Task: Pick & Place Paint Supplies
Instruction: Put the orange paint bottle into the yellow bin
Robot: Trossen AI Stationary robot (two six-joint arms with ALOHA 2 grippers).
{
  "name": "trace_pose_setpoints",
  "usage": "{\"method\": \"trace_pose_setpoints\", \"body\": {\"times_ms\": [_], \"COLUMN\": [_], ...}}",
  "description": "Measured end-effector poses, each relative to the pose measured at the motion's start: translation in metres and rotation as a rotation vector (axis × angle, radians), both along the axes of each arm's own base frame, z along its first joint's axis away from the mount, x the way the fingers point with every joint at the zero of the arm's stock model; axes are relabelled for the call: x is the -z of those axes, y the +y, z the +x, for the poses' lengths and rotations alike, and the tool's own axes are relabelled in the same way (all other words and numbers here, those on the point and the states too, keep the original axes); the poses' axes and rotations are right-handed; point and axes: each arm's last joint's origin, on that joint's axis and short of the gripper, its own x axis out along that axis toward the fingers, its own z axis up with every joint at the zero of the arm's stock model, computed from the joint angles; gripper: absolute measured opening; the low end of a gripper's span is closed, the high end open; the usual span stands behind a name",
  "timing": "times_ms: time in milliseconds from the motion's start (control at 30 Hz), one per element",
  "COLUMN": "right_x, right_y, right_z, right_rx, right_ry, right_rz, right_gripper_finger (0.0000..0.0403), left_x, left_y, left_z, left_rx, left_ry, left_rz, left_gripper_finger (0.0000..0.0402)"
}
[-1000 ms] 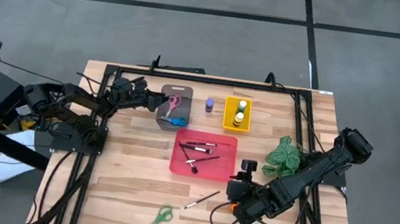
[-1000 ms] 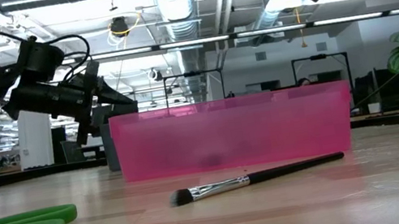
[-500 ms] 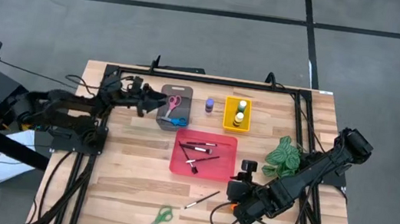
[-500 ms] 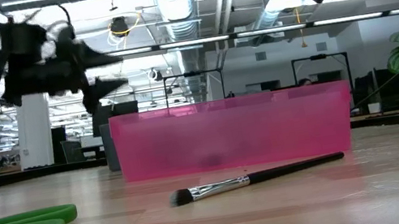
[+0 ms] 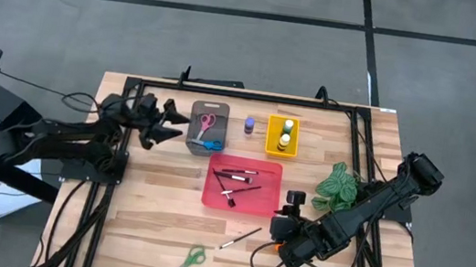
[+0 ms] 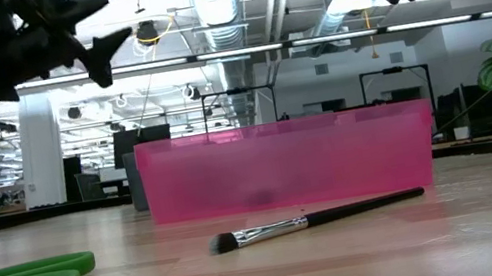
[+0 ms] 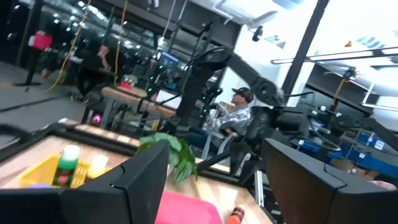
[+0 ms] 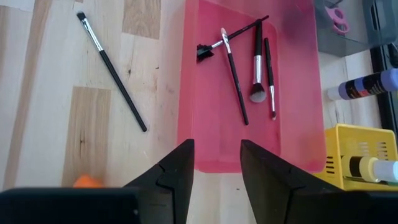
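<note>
Paint supplies are partly sorted: four thin dark-handled brushes (image 5: 237, 181) lie inside the shallow red plastic tray (image 5: 215, 199) at the middle of the wooden tabletop (image 5: 144, 213); pink-handled and blue-handled scissors (image 5: 207, 126) sit in the grey tray (image 5: 193, 139) toward the far edge; two small bottles occupy the yellow bin (image 5: 274, 144), and a purple bottle (image 5: 249, 125) stands on the bare wood between the grey tray and the yellow bin. Still loose near the front edge are one dark-handled paintbrush (image 5: 240, 238), the green-handled scissors (image 5: 190, 259), and a small orange item (image 5: 279, 245) lying just beside the right arm. Right pincer (image 8: 216, 165) hangs above the front rim of the red tray, fingers partly apart and holding nothing, with the loose brush off to one side in its wrist view. Left pincer (image 5: 166, 122) is raised clear of the tabletop, just beside the grey tray on its left-edge side, fingers wide apart and empty. Judgement: the loose brush is the nearest remaining piece for the right arm. Recommendation: shift the pincer over the middle of the handle, turn the fingers to straddle it crosswise, descend until the tips almost meet the wood, then close. A thin handle may roll or slip, so the close should be centred. Keep clear of the tray wall and of the green leafy plant (image 5: 338, 185) near the right edge.
</note>
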Motion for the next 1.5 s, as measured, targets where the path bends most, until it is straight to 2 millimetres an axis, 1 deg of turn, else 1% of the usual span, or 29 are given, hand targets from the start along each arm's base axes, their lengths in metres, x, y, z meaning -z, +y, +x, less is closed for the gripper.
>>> {"method": "trace_pose_setpoints", "body": {"times_ms": [267,467,567,767,867,1033,1167,1300,1400,1500], "right_x": [0.000,0.000,0.000,0.000,0.000,0.000,0.000,0.000,0.001,0.003], "right_y": [0.001,0.001,0.001,0.001,0.001,0.001,0.001,0.002,0.004,0.008], "right_z": [-0.001,-0.001,-0.001,-0.001,-0.001,-0.001,-0.001,-0.002,-0.007,-0.015], "right_rx": [-0.026,-0.027,-0.026,-0.024,-0.024,-0.014,0.035,0.126,0.200,0.260], "right_ry": [0.011,0.011,0.011,0.009,0.008,0.002,-0.016,-0.053,-0.058,-0.008], "right_rz": [-0.016,-0.016,-0.016,-0.019,-0.019,-0.010,0.025,0.089,0.140,0.202], "right_gripper_finger": [0.0125,0.0125,0.0125,0.0125,0.0125,0.0125,0.0125,0.0125,0.0125,0.0125], "left_x": [-0.010,-0.021,-0.024,-0.026,-0.030,-0.044,-0.048,-0.052,-0.055,-0.061], "left_y": [-0.012,-0.029,-0.046,-0.091,-0.109,-0.130,-0.139,-0.143,-0.144,-0.147], "left_z": [-0.002,-0.001,0.003,0.008,0.005,0.002,0.007,0.015,0.023,0.028], "left_rx": [0.051,0.139,0.214,0.377,0.350,0.320,0.279,0.160,0.087,0.071], "left_ry": [-0.067,-0.192,-0.268,-0.423,-0.543,-0.663,-0.618,-0.502,-0.384,-0.318], "left_rz": [0.052,0.147,0.262,0.438,0.518,0.551,0.563,0.558,0.572,0.588], "left_gripper_finger": [0.0253,0.0253,0.0253,0.0253,0.0253,0.0253,0.0253,0.0253,0.0254,0.0256]}}
